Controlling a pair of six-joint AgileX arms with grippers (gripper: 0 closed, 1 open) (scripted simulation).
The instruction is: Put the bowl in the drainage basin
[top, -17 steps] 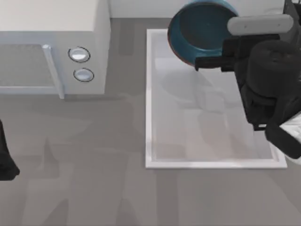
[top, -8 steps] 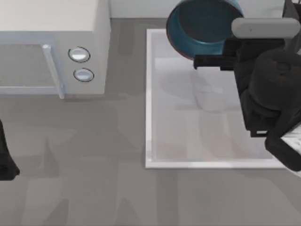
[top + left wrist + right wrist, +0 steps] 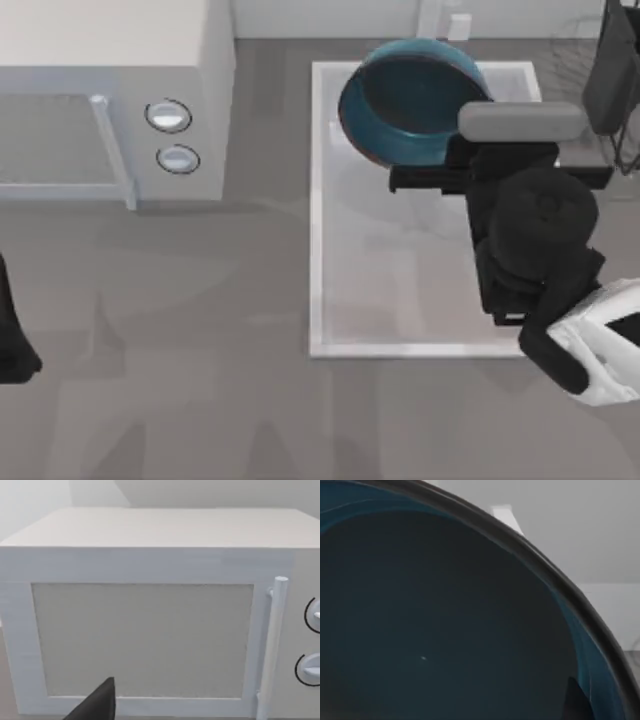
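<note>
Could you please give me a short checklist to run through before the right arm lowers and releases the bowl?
1. Bowl held by right gripper: ok.
2. Bowl over the drainage basin: ok, above its far end.
3. Basin floor under the bowl free of other things: ok.
4. Bowl level: cannot tell.
5. Clear of the microwave: ok.
6. Left gripper parked at the table's left edge: ok.
</note>
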